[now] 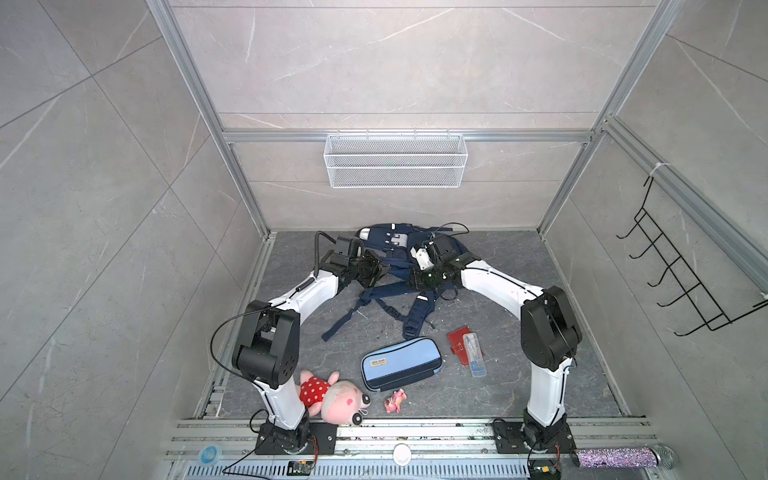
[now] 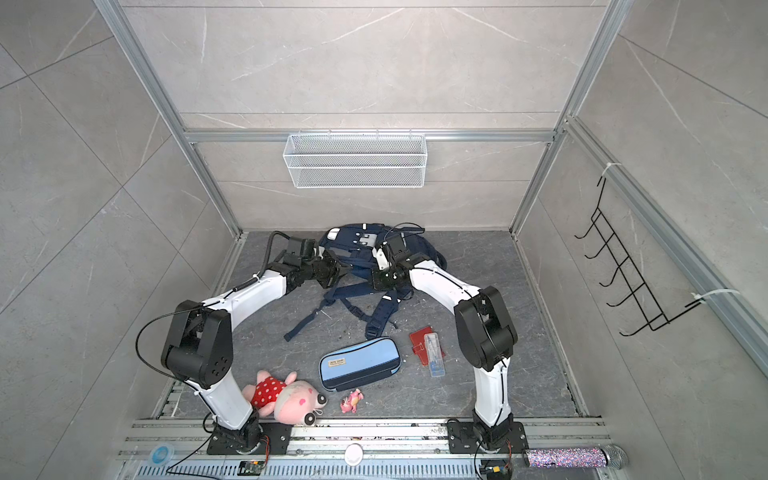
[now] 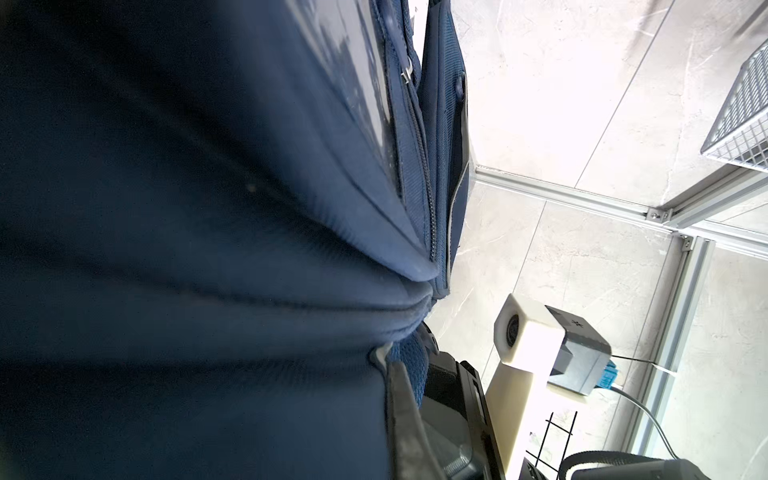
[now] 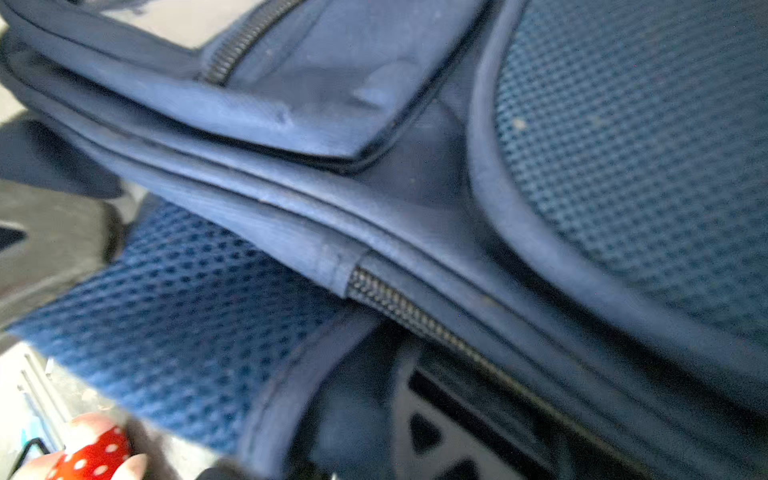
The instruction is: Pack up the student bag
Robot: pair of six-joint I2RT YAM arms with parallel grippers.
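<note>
One student bag (image 1: 415, 232), left pincer (image 1: 384, 271) clamped on it, right pincer (image 1: 415, 279) state unclear, one pencil case (image 1: 401, 363)

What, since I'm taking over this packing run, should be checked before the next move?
1. Left gripper shut on the bag fabric: ok.
2. Right gripper grip on the bag: cannot tell; its jaws are hidden.
3. Bag open for loading: not ok; the zip in the right wrist view looks closed.
4. Things to pack lie loose on the table, namely pencil case, plush toy, red wallet, clear box: ok.
</note>
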